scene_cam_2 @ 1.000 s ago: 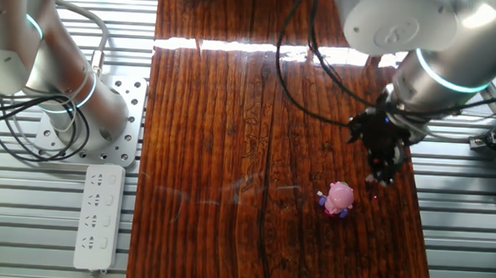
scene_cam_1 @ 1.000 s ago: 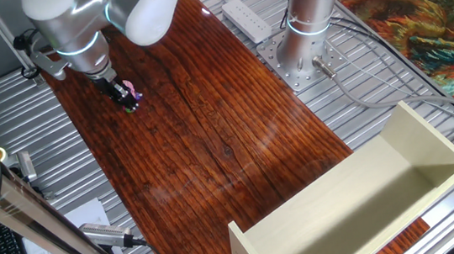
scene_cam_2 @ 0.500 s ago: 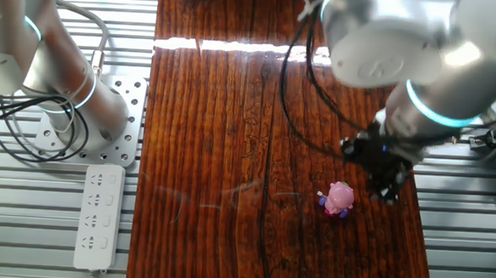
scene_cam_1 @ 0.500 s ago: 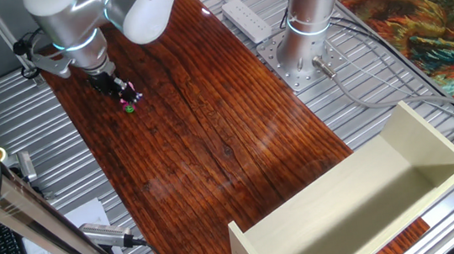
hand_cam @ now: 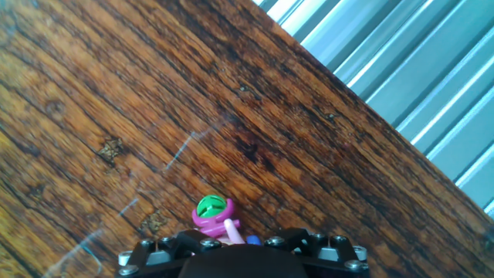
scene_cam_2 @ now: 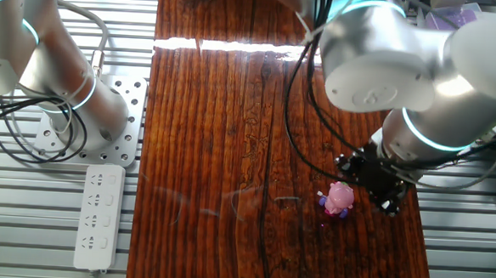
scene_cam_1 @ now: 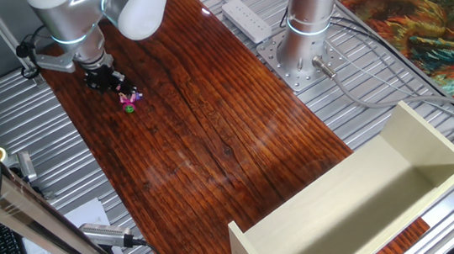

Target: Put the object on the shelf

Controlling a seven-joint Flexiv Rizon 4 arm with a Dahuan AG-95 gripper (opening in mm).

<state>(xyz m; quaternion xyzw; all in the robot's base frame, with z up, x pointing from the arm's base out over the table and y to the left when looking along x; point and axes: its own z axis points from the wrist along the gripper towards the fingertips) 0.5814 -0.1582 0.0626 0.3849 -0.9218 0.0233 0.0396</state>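
Observation:
The object, a tiny pink toy figure point(scene_cam_1: 129, 97) with a green bit, lies on the dark wooden tabletop at its far left end. It also shows in the other fixed view point(scene_cam_2: 339, 197) and at the bottom of the hand view point(hand_cam: 214, 212). My gripper point(scene_cam_1: 114, 82) point(scene_cam_2: 375, 186) is low over the table, a little above and beside the toy. In the hand view its black jaws stand apart on either side of the toy point(hand_cam: 235, 245), and the gripper looks open. The shelf point(scene_cam_1: 304, 220), a large cream open box, lies at the near right end of the table, far from the toy.
A second arm's base point(scene_cam_1: 303, 47) stands on the metal plate beside the table, with a white power strip point(scene_cam_1: 247, 19) and cables near it. Ribbed metal surfaces flank the wooden top point(scene_cam_2: 205, 154). The table's edge is close to the toy point(hand_cam: 401, 108).
My gripper has swung and come down closer to the toy, but is still a little above and beside it. The toy has not moved.

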